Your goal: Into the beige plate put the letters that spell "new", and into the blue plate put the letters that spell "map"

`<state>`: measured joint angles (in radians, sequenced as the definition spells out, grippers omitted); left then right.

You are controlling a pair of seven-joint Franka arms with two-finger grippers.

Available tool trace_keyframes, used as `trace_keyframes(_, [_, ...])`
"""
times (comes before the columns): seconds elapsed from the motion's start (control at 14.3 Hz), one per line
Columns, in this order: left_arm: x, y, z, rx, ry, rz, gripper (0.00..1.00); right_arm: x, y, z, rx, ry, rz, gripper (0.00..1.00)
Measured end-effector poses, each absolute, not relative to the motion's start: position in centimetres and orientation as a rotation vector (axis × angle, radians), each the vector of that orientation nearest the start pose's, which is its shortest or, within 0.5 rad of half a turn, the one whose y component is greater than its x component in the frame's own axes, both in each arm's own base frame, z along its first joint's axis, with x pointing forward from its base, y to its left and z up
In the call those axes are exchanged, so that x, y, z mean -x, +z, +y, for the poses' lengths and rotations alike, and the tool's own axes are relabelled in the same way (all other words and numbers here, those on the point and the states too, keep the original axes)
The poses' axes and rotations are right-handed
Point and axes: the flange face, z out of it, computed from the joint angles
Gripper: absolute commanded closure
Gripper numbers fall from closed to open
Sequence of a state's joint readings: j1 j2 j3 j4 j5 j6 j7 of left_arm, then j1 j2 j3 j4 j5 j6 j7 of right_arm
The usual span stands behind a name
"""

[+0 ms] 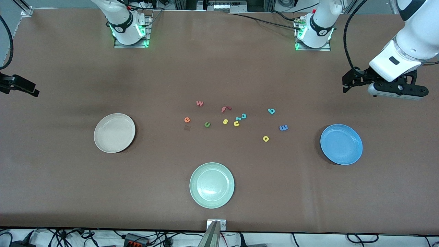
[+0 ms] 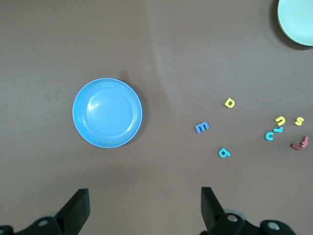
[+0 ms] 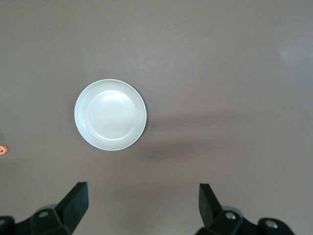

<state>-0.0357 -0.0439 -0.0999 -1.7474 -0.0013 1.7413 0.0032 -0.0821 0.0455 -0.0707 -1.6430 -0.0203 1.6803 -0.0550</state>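
The beige plate [image 1: 114, 132] [image 3: 110, 114] lies toward the right arm's end of the table and holds nothing. The blue plate [image 1: 341, 144] [image 2: 107, 112] lies toward the left arm's end, also bare. Between them lie the pinkish-red "w" [image 1: 200, 103], orange "e" [image 1: 187, 119] [image 3: 2, 150] and green "n" [image 1: 207, 124]. Closer to the blue plate are the teal "a" [image 1: 271, 111] [image 2: 224, 152], blue "m" [image 1: 283, 127] [image 2: 201, 127] and yellow "p" [image 1: 265, 138] [image 2: 230, 103]. My left gripper [image 1: 348, 82] [image 2: 144, 196] hangs open over bare table beside the blue plate. My right gripper [image 1: 20, 87] [image 3: 142, 193] hangs open over bare table beside the beige plate.
A pale green plate [image 1: 212, 185] [image 2: 296, 19] sits nearest the front camera, mid-table. Other letters lie among the cluster: a red "f" [image 1: 224, 109], a yellow "s" [image 1: 225, 121], a yellow "u" [image 1: 236, 124] and a teal "c" [image 1: 244, 116].
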Motion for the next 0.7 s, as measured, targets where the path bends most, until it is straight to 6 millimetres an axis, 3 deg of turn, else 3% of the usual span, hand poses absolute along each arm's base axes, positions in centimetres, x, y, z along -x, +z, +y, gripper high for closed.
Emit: trace_keyframes(0.7, [-54.70, 57.76, -7.96, 3.132, -0.049, 0.229, 0.00, -56.92, 56.67, -8.64, 3.159, 0.049, 0.141, 0.00])
